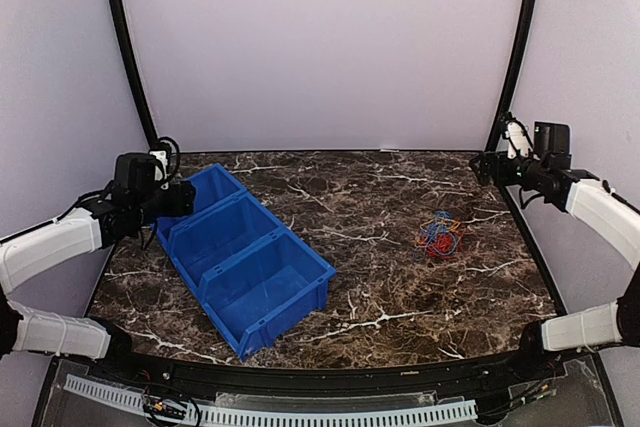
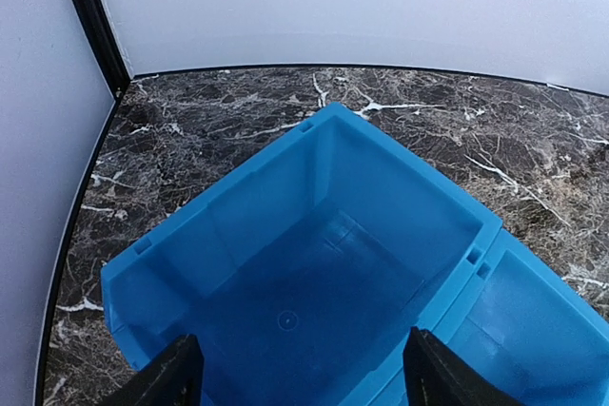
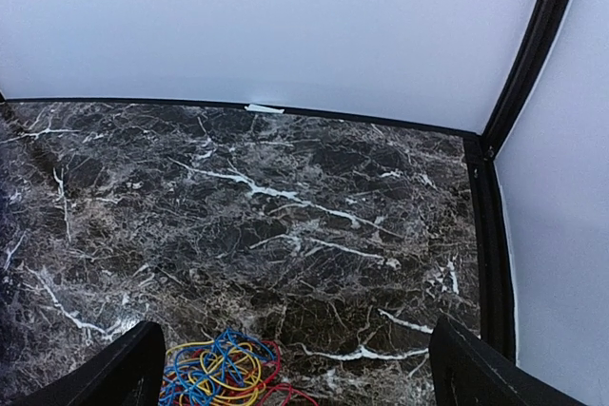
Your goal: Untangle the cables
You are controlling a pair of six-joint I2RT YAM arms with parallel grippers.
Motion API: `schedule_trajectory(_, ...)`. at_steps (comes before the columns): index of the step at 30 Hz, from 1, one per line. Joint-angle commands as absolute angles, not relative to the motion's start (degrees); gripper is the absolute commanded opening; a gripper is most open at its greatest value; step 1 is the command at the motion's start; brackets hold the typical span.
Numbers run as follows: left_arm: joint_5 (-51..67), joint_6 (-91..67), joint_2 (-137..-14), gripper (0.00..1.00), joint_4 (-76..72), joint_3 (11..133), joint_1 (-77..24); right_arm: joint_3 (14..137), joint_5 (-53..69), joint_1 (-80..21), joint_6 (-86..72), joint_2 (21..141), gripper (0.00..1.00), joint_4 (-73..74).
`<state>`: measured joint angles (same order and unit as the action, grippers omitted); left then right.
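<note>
Top external: cables (image 1: 440, 237) sit tangled — left gripper (image 2: 300, 349) and right gripper (image 3: 297, 330) spread apart, empty.

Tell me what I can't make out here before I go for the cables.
- Cables, top view: too small to count the strands or trace their crossings.
- Cables, right wrist view: the near part of the bundle is cut off by the bottom edge.
- Blue bins, left wrist view: only one bin's inside shows almost whole. Its neighbour runs off the right edge and the third is out of frame.
</note>
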<state>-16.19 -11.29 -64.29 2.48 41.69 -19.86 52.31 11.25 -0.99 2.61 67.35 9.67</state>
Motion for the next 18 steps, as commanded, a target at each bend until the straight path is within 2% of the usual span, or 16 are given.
schedule_trajectory(1,-7.68,-9.21,-59.04,0.72,-5.91,37.03,-17.17,47.29,11.59,0.39,1.71,64.60,0.99,0.64)
schedule_trajectory(6,-0.54,-6.92,-57.04,0.65,-5.94,36.96,-19.06,41.20,19.71,1.40,7.82,61.28,0.99,-2.23)
schedule_trajectory(18,7.65,-5.36,-59.14,0.63,3.00,43.74,-40.30,36.27,34.38,2.37,15.06,58.58,0.96,-4.73)
